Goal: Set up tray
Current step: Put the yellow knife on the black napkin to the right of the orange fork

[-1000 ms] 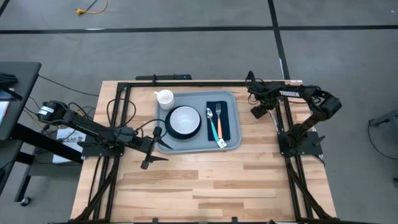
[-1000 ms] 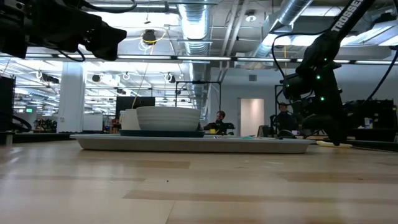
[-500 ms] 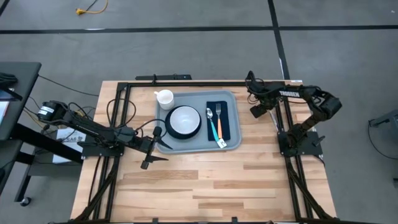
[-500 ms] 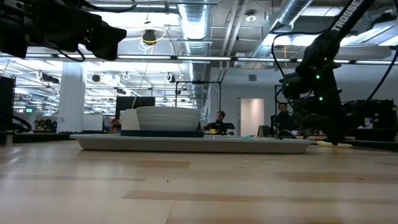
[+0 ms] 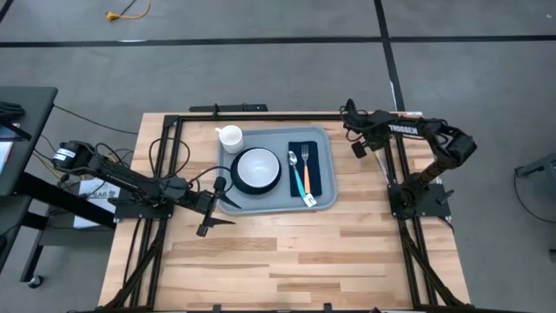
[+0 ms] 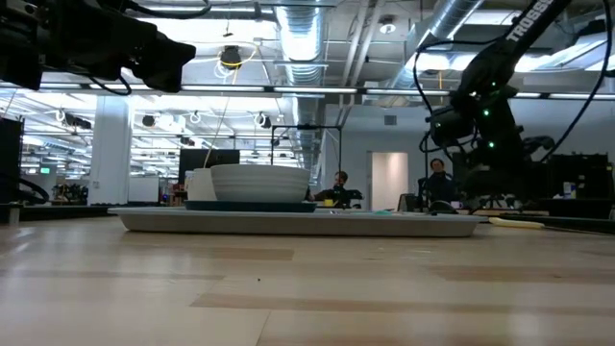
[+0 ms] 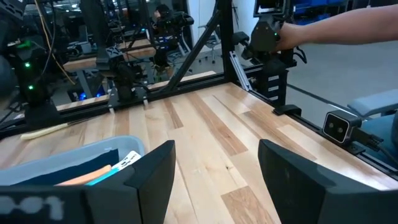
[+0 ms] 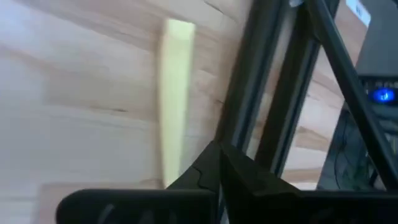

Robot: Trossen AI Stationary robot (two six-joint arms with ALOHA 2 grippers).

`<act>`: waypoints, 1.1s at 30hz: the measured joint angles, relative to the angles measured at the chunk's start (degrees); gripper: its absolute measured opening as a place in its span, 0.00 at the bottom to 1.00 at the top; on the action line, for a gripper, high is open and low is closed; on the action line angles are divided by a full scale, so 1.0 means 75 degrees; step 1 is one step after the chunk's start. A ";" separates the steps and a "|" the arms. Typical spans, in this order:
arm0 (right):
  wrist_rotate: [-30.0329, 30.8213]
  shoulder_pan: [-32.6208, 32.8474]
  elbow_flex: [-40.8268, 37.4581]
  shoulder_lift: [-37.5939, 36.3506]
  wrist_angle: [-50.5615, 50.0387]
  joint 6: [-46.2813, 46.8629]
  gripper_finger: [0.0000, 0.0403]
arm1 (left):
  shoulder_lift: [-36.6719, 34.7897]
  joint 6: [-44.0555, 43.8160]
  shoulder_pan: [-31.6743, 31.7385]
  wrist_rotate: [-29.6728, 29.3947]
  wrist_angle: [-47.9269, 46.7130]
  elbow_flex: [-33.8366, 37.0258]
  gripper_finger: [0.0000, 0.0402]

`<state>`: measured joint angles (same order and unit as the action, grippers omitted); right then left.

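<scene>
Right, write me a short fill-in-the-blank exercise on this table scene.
1. The white bowl sits on a dark round ____.
2. The white cup stands in the tray's far ____ corner.
3. The fork and spoon lie on a dark ____.
4. The right pincer is ____.

Missing words: plate; left; napkin; shut

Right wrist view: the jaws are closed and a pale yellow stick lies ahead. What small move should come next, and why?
Probably open the right gripper and ease it down over the pale yellow stick: it lies beside the black frame rail, off the tray, and the shut jaws hold nothing. The left gripper waits open by the tray's left end.
</scene>
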<state>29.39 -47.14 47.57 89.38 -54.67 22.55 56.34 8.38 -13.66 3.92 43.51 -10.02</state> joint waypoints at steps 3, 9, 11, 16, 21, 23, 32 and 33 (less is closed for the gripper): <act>0.0134 -0.0101 -0.0003 0.0225 0.0029 0.0158 0.00 | 0.0000 -0.0003 0.0000 0.0003 0.0000 0.0000 0.55; -0.0221 -0.0098 0.0002 0.1225 0.0320 0.0418 0.00 | 0.0003 -0.0003 -0.0002 0.0012 -0.0015 0.0000 0.55; -0.0016 -0.0027 0.0003 0.1616 0.0255 0.0613 0.00 | 0.0003 -0.0006 -0.0002 0.0013 -0.0032 -0.0003 0.55; 0.0492 0.0203 0.0136 0.2388 -0.0083 0.0952 0.00 | 0.0003 -0.0009 -0.0002 0.0035 -0.0038 -0.0003 0.55; 0.0147 0.0319 0.0205 0.2367 -0.0100 0.0851 0.00 | 0.0003 -0.0007 -0.0002 0.0035 -0.0039 -0.0003 0.55; -0.0072 0.0316 0.0244 0.2208 -0.0072 0.0826 0.00 | 0.0003 -0.0006 -0.0001 0.0035 -0.0037 -0.0003 0.55; -0.2101 0.0151 0.0307 0.1483 -0.0066 0.0940 0.00 | 0.0003 -0.0009 -0.0002 0.0035 -0.0038 -0.0003 0.55; -0.2376 0.0102 0.0309 0.1419 -0.0058 0.0972 0.00 | 0.0003 -0.0009 -0.0002 0.0035 -0.0038 -0.0003 0.55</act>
<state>11.57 -46.38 49.89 100.02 -55.10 29.83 56.36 8.31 -13.67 4.19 43.22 -10.04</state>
